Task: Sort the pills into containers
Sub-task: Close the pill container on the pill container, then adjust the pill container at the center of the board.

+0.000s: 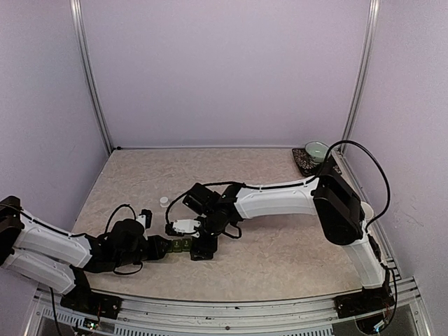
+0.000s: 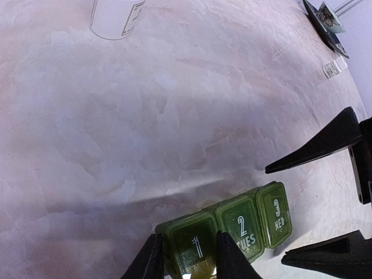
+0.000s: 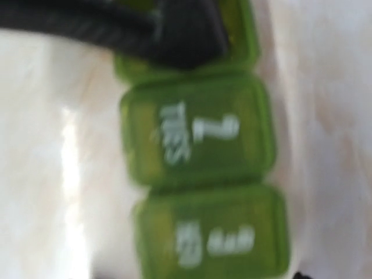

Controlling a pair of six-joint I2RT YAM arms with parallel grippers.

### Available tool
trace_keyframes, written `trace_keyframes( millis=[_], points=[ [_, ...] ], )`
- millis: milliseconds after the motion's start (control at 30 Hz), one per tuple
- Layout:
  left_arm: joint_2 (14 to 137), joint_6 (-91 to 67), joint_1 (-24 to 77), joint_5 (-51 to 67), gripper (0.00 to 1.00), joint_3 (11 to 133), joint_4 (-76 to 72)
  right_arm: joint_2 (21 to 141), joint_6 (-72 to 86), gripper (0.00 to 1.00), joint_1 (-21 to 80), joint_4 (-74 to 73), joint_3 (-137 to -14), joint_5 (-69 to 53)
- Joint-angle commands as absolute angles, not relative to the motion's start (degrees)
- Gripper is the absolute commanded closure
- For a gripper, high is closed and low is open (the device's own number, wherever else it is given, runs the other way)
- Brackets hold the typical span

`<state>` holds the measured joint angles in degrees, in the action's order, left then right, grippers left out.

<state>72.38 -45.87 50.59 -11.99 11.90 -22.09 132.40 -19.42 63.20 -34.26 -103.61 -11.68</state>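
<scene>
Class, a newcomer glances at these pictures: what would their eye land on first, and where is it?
The green three-compartment pill organizer, lids marked 1, 2 TUES and 3 WED, lies in the near half of the table. The left jaws are clamped on its compartment 1 end, while the right jaws stand open at the compartment 3 end. A white bottle stands farther back.

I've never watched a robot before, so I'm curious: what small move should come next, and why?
Probably the right gripper, open beside the end marked 3, should ease onto that lid's edge to lift it. All three lids of the green containers look shut, and the left gripper is clamped on the end marked 1, steadying the strip.
</scene>
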Motion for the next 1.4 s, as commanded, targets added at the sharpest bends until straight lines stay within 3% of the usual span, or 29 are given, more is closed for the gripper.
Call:
trace_keyframes(
  millis=[0, 167, 300, 500, 1367],
  points=[
    [72.13, -45.29, 50.84, -11.34, 0.69, 12.23, -18.91, 125.82, -17.03, 0.22, 60.99, -30.58, -98.73, -19.16],
    [72.82, -45.13, 50.89, -11.27, 0.68, 13.0, -18.78, 122.37, -13.44, 0.23, 58.35, -24.01, -95.54, -25.02],
    [73.11, -44.96, 50.89, -11.07, 0.68, 13.4, -18.8, 122.98, -10.85, 0.28, 57.34, -20.77, -96.22, -23.02],
    [73.99, -44.74, 50.89, -10.73, 0.68, 14.28, -18.72, 127.75, -9.84, 0.48, 57.42, -17.81, -98.39, -22.34],
    [75.56, -44.99, 50.89, -10.55, 0.68, 14.24, -19.26, 133.32, -11.56, 0.54, 60.03, -15.23, -94.58, -18.75]
  ],
)
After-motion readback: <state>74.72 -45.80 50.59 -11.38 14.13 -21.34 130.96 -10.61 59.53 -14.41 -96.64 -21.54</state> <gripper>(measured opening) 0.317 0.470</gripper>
